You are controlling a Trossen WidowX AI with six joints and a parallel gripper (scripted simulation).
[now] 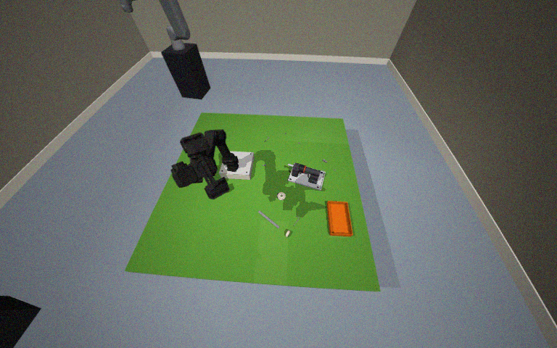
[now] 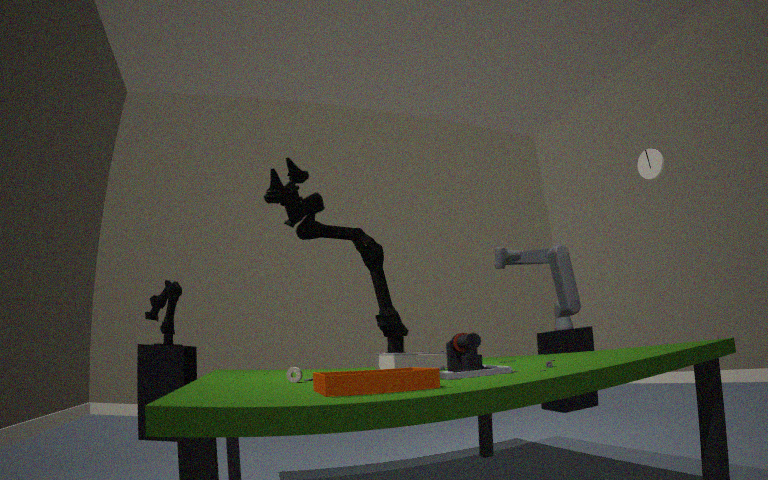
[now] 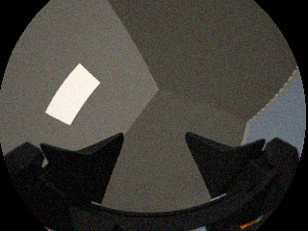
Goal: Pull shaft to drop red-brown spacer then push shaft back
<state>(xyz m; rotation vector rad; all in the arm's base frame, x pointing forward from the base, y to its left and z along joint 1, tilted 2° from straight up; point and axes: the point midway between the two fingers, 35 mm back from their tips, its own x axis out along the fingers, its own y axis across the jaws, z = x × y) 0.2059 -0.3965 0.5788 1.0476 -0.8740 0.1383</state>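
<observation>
My gripper (image 1: pixel 201 181) (image 2: pixel 281 164) (image 3: pixel 155 136) is open and empty, high above the table and well away from the shaft. The big dark housing block (image 1: pixel 297 169) (image 2: pixel 464 361) stands on a light grey base plate (image 1: pixel 292 179) (image 2: pixel 498 370). The red-brown spacer (image 1: pixel 304 168) (image 2: pixel 456 342) sits around the shaft line beside the housing block. The dark shaft assembly (image 1: pixel 314 172) (image 2: pixel 471 340) extends from it over a smaller dark support (image 1: pixel 312 178). Other spacers cannot be told apart. The wrist view shows only walls, ceiling and floor beyond the fingers.
An orange tray (image 1: pixel 339 218) (image 2: pixel 376 383) stands near the assembly. A pale disc (image 1: pixel 278 196), a grey bar (image 1: pixel 268 219) and an upright pale ring (image 1: pixel 288 233) (image 2: pixel 289 374) lie about. A white box (image 1: pixel 245 164) (image 2: pixel 410 360) is at my arm's base. Small bits are scattered behind.
</observation>
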